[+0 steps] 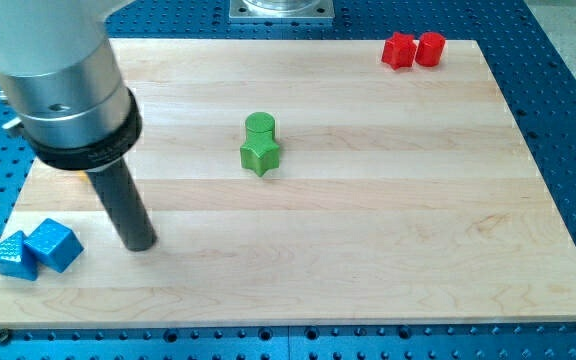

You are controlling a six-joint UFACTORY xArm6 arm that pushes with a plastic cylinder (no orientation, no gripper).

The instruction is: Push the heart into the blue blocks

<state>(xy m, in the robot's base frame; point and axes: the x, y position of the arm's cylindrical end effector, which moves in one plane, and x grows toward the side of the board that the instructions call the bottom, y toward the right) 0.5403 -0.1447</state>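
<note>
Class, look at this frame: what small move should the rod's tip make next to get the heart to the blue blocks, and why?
Probably slide my tip away from the blue blocks, toward the view's top, to get behind the yellow block. The heart seems to be that yellow block, mostly hidden behind my arm, and must be pushed from its far side.

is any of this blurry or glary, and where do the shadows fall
In the camera view the blocks look sharp: blue blocks, green blocks, red blocks. The large arm housing at the view's top left shows soft highlights. No strong glare on the wooden board; shadows are faint, near my tip.
</note>
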